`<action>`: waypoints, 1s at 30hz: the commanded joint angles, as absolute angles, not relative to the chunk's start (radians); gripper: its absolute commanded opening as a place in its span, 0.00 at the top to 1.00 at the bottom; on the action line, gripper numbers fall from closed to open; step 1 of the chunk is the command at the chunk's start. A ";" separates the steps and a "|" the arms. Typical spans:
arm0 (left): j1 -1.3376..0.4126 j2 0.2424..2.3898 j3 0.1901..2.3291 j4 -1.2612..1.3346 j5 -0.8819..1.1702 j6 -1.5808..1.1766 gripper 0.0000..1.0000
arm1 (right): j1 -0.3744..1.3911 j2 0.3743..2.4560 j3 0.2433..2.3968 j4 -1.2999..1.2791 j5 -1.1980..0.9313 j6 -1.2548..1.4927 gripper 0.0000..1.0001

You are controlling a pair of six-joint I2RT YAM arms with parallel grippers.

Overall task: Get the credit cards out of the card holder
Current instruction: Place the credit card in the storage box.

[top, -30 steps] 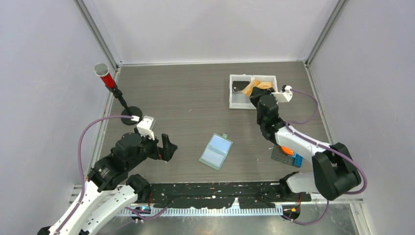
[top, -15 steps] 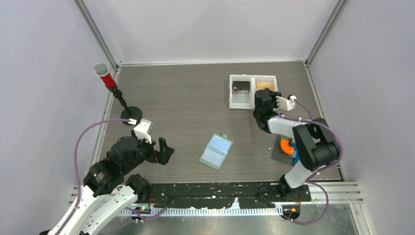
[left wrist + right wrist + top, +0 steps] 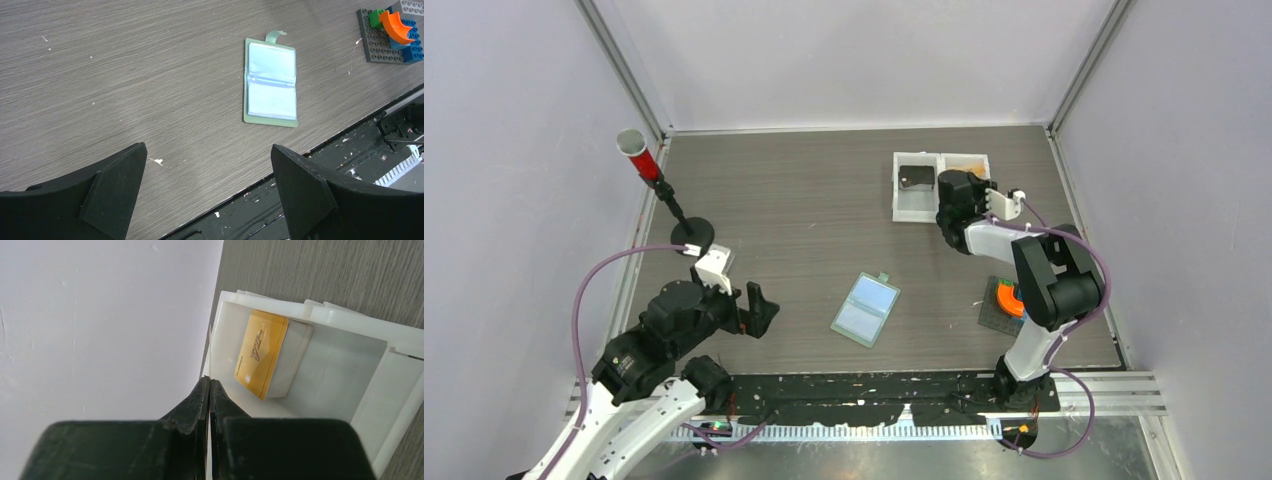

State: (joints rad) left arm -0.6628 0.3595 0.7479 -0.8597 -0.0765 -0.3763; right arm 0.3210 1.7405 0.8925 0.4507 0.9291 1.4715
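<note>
The sage-green card holder (image 3: 866,308) lies open and flat on the table, its pale blue pockets (image 3: 270,82) facing up and its snap tab pointing away. My left gripper (image 3: 207,147) hangs open over the table's near edge, well short of the holder, with nothing between its fingers. An orange credit card (image 3: 262,352) lies on top of a paler card (image 3: 298,352) in the right compartment of a white tray (image 3: 904,212). My right gripper (image 3: 209,379) is shut on a thin card beside that compartment; the right wrist (image 3: 954,190) covers most of it from above.
The tray's left compartment holds a flat black piece (image 3: 916,175). A dark brick plate with an orange piece (image 3: 1004,300) sits near the right arm's base. A red-topped post on a black foot (image 3: 692,235) stands at the left wall. Walls close three sides.
The right arm has folded back, its elbow swinging up toward the tray while the shut gripper stays by the right compartment. The left arm has drifted slightly nearer. The card holder has not moved.
</note>
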 commanded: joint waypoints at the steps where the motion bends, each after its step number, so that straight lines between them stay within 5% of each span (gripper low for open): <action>1: -0.661 0.344 0.754 -0.856 -0.066 -0.360 0.01 | 0.302 1.753 0.963 0.376 1.008 1.549 0.95; 30: -0.661 0.320 0.752 -0.858 -0.081 -0.364 0.01 | 0.266 1.889 1.154 0.103 0.882 1.701 0.95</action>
